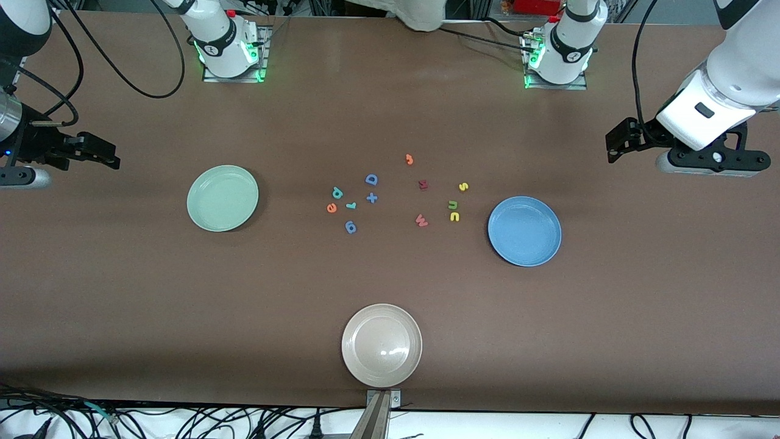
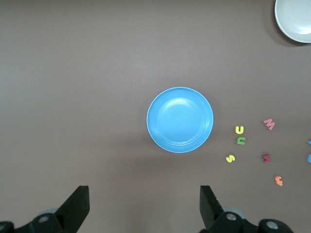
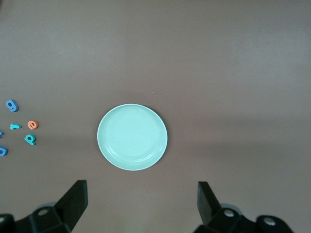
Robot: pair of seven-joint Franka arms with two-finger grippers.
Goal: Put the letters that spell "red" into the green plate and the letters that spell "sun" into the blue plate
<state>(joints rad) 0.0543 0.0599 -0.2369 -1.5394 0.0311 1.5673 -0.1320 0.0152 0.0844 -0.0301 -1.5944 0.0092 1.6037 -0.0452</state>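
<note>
progress: nothing sorted yet as I read it; six letters left to move.
green plate [image 1: 222, 198]: empty, toward the right arm's end of the worktop [image 1: 390, 292].
blue plate [image 1: 524, 231]: empty, toward the left arm's end.
"red" letters: orange e [image 1: 331, 208], teal r [image 1: 351, 205], teal-green d [image 1: 337, 193], loose on the worktop, between the plates, closer to the green one.
"sun" letters: yellow s [image 1: 464, 186], green n [image 1: 453, 204], yellow u [image 1: 454, 216], loose, near the blue plate.
left pincer [image 1: 616, 146]: released, jaws wide, holding nothing, up over bare worktop at its own end; waiting.
right pincer [image 1: 100, 153]: released, empty, up over bare worktop at its end.
next: I'd judge first pick still ahead; tiny letters, need precise grips.
</note>
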